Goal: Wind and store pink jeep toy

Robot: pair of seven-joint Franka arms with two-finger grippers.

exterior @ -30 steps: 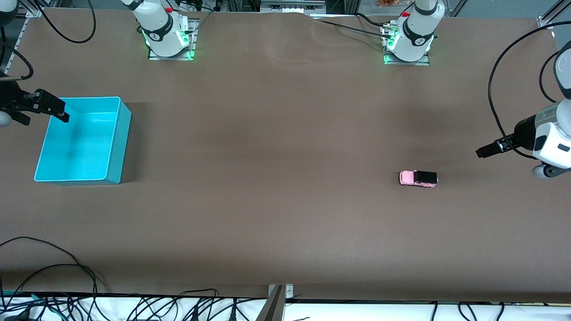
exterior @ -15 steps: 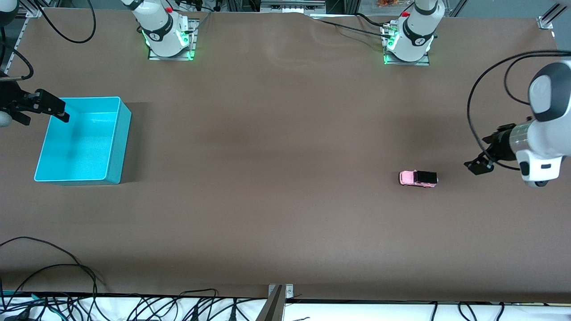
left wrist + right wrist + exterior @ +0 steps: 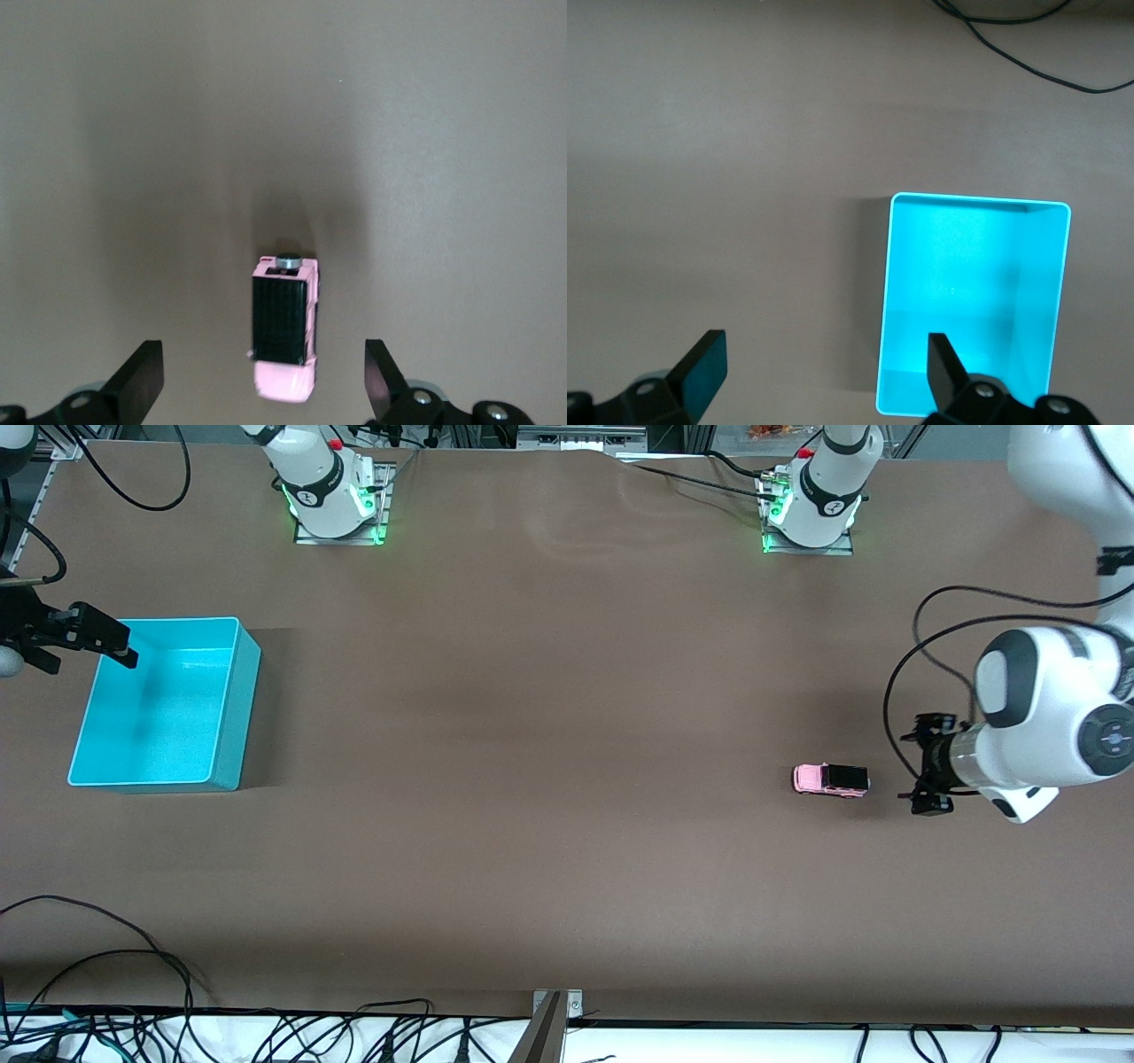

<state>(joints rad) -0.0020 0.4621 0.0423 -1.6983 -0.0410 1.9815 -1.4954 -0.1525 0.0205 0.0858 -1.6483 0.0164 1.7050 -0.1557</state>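
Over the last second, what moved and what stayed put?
The left tool swung in from the table's edge toward the pink jeep toy and now hangs open beside it, nothing grasped. The jeep, the turquoise bin and the open right tool at the bin's rim did not move.

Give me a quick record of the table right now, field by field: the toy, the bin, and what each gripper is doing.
toy: pink jeep toy on its wheels on the table, toward the left arm's end, not held
bin: turquoise bin toward the right arm's end, nothing in it
left gripper: left gripper open, above the table beside the jeep, not touching it
right gripper: right gripper open, over the bin's edge, waiting
task state: jeep not yet grasped or stored
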